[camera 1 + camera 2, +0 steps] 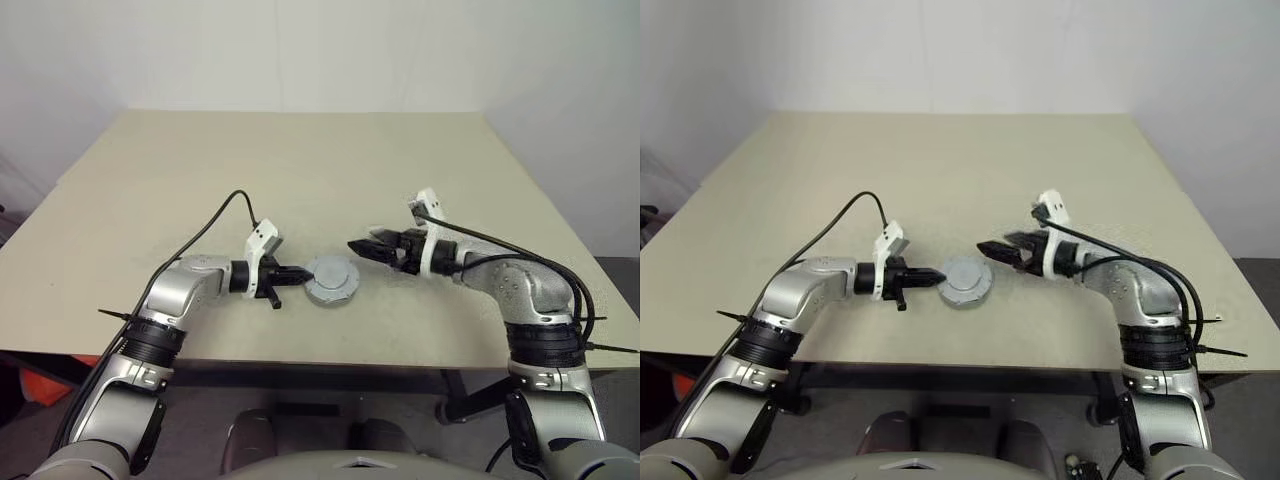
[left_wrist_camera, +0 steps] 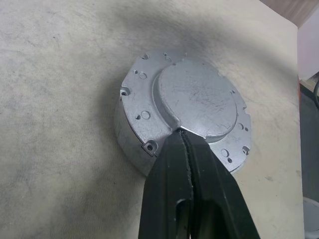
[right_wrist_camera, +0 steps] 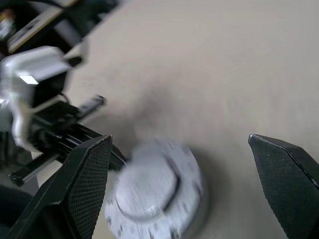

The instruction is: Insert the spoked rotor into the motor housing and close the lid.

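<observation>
Lid [image 1: 331,279] is sitting flat on top of the round assembly, near the front edge of the beige counter [image 1: 300,160], roughly midway between the two arms. It's dull grey, with a raised centre disc and small holes and notches around the outer ring. In the left wrist view its wall is reading as one grey cylinder down to the counter, so the motor housing underneath isn't separately distinguishable and no copper is showing.

Left gripper [image 1: 296,275] is sitting closed, both black fingers pressed together into a single wedge. The tip is resting against the lid at the step where the raised centre meets the outer ring, on the lid's left side. It's pressing or touching rather than clamping anything between the fingers.

Right gripper [image 1: 362,248] is hanging wide open just right of the lid, slightly above it, not touching. Right wrist view is showing its two fingers [image 3: 82,181] spread far apart, with the lid and the left gripper between them, blurred.
</observation>
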Tool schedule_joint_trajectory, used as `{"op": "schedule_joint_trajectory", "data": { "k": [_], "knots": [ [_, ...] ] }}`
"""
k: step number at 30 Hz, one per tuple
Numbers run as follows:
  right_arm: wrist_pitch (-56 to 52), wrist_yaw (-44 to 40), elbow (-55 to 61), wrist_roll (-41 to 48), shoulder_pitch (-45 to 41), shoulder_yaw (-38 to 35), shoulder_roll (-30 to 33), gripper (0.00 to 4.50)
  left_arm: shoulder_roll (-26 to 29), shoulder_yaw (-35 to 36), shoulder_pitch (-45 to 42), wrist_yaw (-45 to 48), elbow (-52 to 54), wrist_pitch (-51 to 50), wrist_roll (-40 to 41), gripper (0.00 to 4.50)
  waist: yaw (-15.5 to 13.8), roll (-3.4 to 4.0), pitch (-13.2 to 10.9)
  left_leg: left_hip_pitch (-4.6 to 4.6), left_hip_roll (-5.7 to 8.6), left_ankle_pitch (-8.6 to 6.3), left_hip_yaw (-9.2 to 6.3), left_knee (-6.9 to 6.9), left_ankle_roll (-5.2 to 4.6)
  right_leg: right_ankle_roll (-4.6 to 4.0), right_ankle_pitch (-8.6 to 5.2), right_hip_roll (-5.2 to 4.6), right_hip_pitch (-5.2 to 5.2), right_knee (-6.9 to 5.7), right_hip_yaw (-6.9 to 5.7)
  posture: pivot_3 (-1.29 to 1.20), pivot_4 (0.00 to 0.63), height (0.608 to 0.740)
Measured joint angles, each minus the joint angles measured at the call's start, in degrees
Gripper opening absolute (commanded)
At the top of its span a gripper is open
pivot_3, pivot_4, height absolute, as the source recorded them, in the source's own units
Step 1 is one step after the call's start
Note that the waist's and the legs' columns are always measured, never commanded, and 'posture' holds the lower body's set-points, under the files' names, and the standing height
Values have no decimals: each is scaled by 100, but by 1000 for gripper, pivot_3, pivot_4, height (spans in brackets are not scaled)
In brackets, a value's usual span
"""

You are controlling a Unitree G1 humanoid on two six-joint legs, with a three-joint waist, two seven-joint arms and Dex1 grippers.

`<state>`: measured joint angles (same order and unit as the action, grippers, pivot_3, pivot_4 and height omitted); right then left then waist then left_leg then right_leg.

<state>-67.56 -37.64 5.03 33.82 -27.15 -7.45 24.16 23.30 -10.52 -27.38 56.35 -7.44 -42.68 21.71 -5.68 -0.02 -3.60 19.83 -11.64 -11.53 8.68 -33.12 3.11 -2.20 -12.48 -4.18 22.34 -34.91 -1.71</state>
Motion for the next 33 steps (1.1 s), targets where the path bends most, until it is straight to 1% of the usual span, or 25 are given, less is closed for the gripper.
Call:
{"op": "schedule_joint_trajectory", "data": {
  "k": [3, 6, 15, 22, 28, 33],
  "knots": [
    [-843, 262, -66, 242, 125, -386, -48, 4486, 1, 0, -1, 17, -30, 35, -4, 0, -6, 2, 1, 1, -1, 1, 0, 1, 2, 0, 0, 0, 0, -1, 0, 0, 0, 740],
    [-1351, 417, -65, 436, 152, -648, -203, 4486, 6, 3, -4, 22, -56, 47, -17, 0, -8, 11, 6, 1, 0, 3, 1, 1, 5, 0, 0, 0, -3, -2, 1, 0, 0, 740],
    [-2233, 1062, -246, 505, 143, -1309, -1226, 4486, -1, 2, -5, -28, -71, 94, -31, 0, -7, 15, 8, -6, -1, 8, 0, 5, 15, 1, 0, -1, 0, -7, 0, 0, 0, 740],
    [-2277, 1397, -525, 447, 71, -1594, -1751, 4486, 28, 11, -16, -37, -71, 94, -31, 0, -3, 16, 8, -9, -2, 11, 0, 11, 20, 2, 0, 0, 3, -7, 0, 0, 0, 740],
    [-2166, 1663, -782, 397, -223, -1785, -2141, 4486, 73, 50, -26, -80, -87, 91, -53, 0, 18, 17, 7, -10, -2, 20, 0, 16, 35, 3, 0, 0, 10, -16, 0, 0, 0, 740],
    [-2021, 1780, -883, 334, -376, -1827, -2269, 4486, 99, 106, -29, -93, -106, 90, -64, 0, 20, 17, 7, -9, -2, 26, 0, 28, 47, 2, 0, 0, 19, -17, 0, 0, 0, 740]
  ]
}}
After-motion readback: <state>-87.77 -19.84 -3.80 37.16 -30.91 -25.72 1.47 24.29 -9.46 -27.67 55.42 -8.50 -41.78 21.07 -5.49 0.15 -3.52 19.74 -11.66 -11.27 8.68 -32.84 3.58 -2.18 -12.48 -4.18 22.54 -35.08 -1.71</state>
